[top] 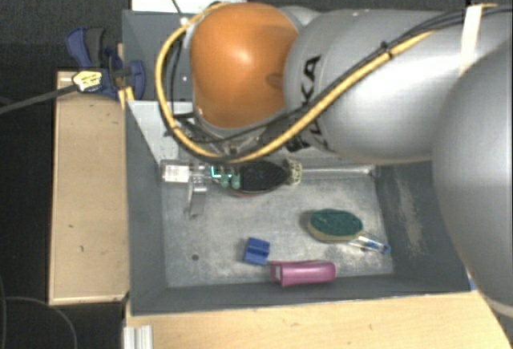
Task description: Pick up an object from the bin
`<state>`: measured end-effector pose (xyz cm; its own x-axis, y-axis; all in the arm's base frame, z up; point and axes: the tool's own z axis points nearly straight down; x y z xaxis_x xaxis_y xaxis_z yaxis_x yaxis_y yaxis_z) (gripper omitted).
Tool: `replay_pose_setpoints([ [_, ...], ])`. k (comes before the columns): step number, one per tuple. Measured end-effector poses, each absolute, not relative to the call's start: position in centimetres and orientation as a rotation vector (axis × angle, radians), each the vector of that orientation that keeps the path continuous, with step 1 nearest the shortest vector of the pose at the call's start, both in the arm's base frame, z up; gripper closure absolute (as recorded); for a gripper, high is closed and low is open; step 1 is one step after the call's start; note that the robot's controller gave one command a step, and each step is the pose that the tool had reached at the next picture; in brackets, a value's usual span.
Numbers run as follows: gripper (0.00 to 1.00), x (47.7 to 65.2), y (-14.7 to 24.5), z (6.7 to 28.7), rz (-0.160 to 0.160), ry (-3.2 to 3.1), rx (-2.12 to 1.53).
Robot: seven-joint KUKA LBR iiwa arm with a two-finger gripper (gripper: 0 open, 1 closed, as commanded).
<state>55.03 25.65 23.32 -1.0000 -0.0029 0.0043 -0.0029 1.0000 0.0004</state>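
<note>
The grey metal bin [148, 247] is viewed from above, and the arm [385, 91] is stretched in from the right, its bulk laid across the far half of the bin. An orange cover [240, 58] is carried at the wrist, and a yellow cable [161, 83] is looped round its left side and led back along the arm. Beneath that cover the end effector [194, 195] is pointed down at the far left part of the bin floor, close to the back wall, over bare grey metal. Whether it is open or closed cannot be told from this angle. The loose things are all found nearer the front wall, apart from it. A small blue block [256, 251] is set left of centre and is the nearest of them to the end effector, below and to the right of it. A pink tube [304, 272] is laid on its side along the front wall, just beside the block on its right. Further right and a little farther back, a green oval pad [333, 224] is lying flat. A thin blue-tipped stick [370, 244] is seen just beside the pad's near right edge, though contact between the two cannot be judged.
</note>
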Motion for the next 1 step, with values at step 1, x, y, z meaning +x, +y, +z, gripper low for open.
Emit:
replay_pose_setpoints([
  [1,0.00,49.57,13.66,14.52,0.007,-3.130,0.163],
])
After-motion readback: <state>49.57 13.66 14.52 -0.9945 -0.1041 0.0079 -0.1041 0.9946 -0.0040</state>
